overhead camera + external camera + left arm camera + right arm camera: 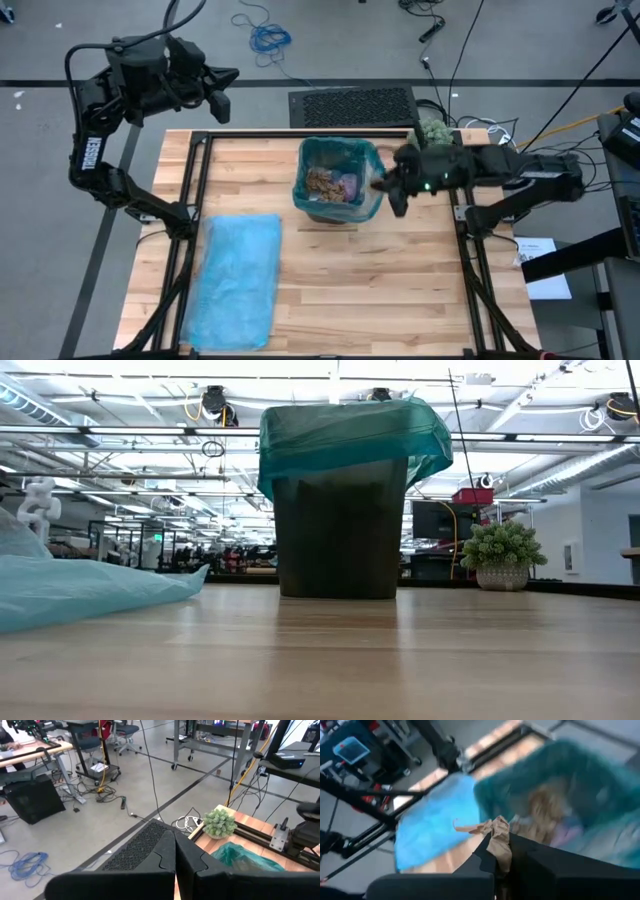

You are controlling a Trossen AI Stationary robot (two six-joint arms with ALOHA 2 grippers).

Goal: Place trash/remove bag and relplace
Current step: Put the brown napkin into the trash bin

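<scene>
**Q.** How do the jaws stand, and what does the right gripper (496,851) carry?

**A.** The right gripper's jaws are clamped on a crumpled brown paper wad (496,840), pinched low so that most of it sticks up past the fingertips. In the high view this gripper (393,186) sits at the right rim of the bin (338,180), not yet over the opening. The left gripper (175,865) has its jaws pressed together on nothing; it waits beyond the far left corner of the table (400,290), well apart from the work.

**Q.** What does the step call for?

**A.** Judged from this pose, the wad should be carried further over the mouth before release, since a drop at the rim could snag on the liner's folded collar or roll off outside. The paper is light and springy, so it may cling to a finger; a full opening would be wise.

**Q.** What of materials and shapes?

**A.** The trash (332,186) already in the bin is a heap of brown wads with one lilac-pink piece. The liner (350,435) is thin teal film, draped loosely over a dark, straight-walled bin. A spare bag (238,280), pale blue and flat, lies on the pale wood planks near the table's left front. A small potted plant (503,553) stands behind to the right.
</scene>
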